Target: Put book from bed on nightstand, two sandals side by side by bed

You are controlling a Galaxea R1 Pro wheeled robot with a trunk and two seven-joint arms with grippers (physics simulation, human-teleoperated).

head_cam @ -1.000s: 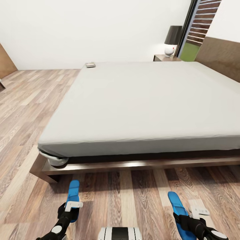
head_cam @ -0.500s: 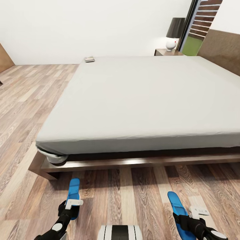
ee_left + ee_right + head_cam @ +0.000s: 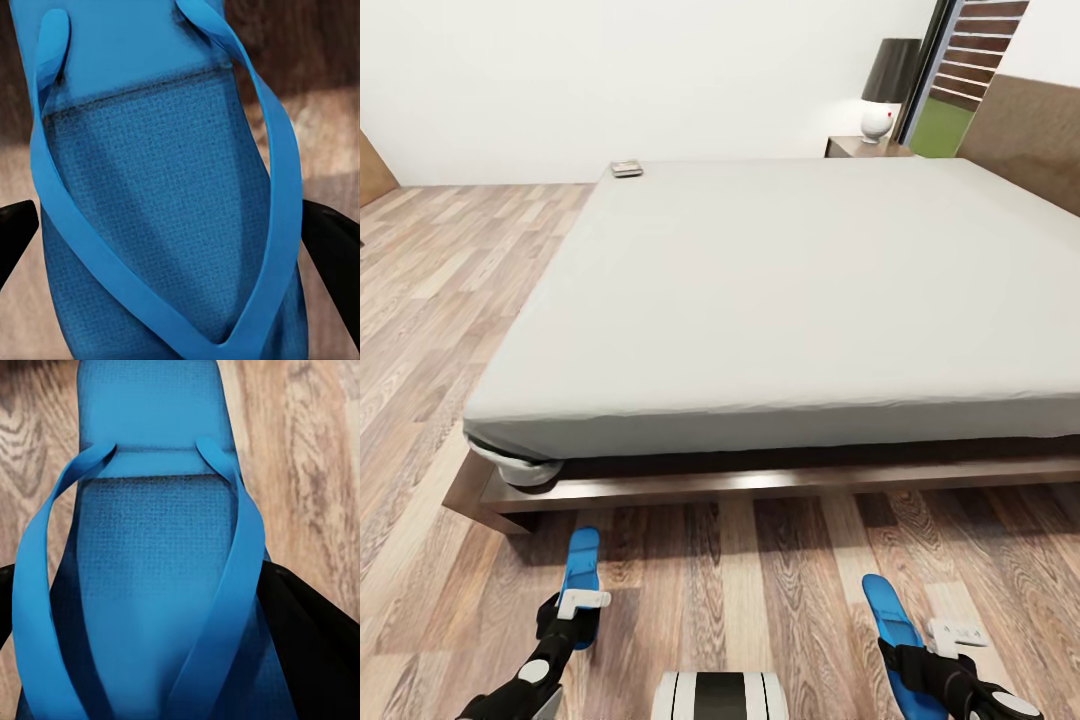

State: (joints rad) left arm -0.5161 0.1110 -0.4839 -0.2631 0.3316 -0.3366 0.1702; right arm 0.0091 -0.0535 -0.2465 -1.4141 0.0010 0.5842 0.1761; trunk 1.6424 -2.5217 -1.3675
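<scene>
over the wood floor (image 3: 450,330), each gripper (image 3: 573,622) (image 3: 920,662) clamps a blue sandal (image 3: 580,565) (image 3: 887,610).

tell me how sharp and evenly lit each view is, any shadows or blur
Head view: sharp, flat even light, dark shadow under the bed frame edge. Left wrist view: sandal weave crisp, floor behind it dim and soft. Right wrist view: the other sandal crisp, wood grain brighter, slightly soft.
</scene>
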